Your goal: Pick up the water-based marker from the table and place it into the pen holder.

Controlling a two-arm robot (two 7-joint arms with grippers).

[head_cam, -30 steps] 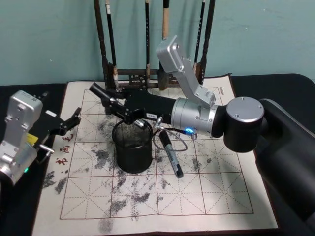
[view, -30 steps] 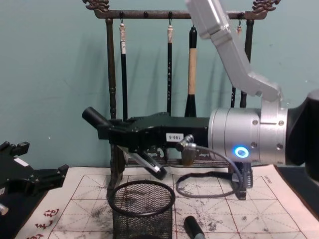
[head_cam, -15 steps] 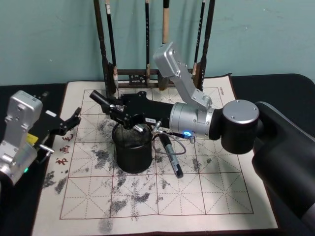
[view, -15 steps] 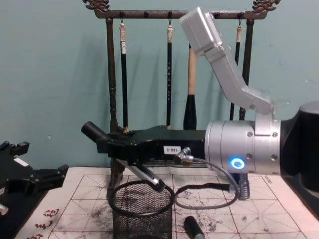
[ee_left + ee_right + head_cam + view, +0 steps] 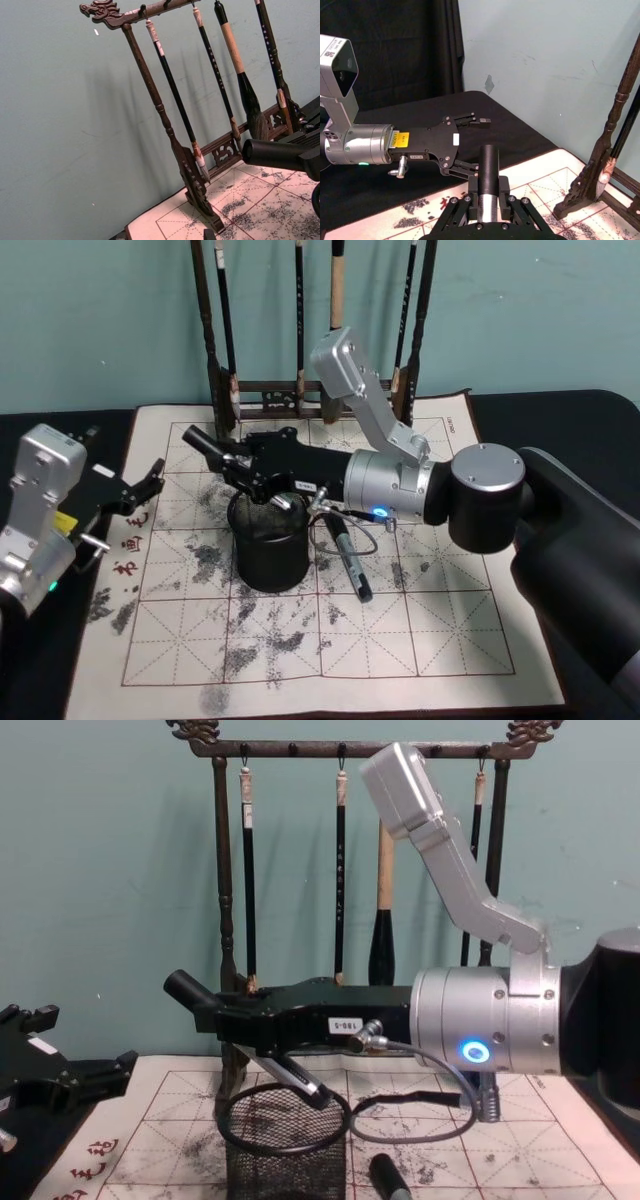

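Right gripper (image 5: 228, 1020), clamped on the marker (image 5: 188, 990), angled it into the pen holder (image 5: 285, 1160), release seemingly due; left gripper (image 5: 470, 144) idled at left, fingers apart.

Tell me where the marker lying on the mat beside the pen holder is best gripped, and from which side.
Probably the near half of the marker, from straight above, the hand closing across its width. It lies flat on the mat, running roughly front to back; the pen holder stands close on its left, and the right hand's cable loop crosses its far half.
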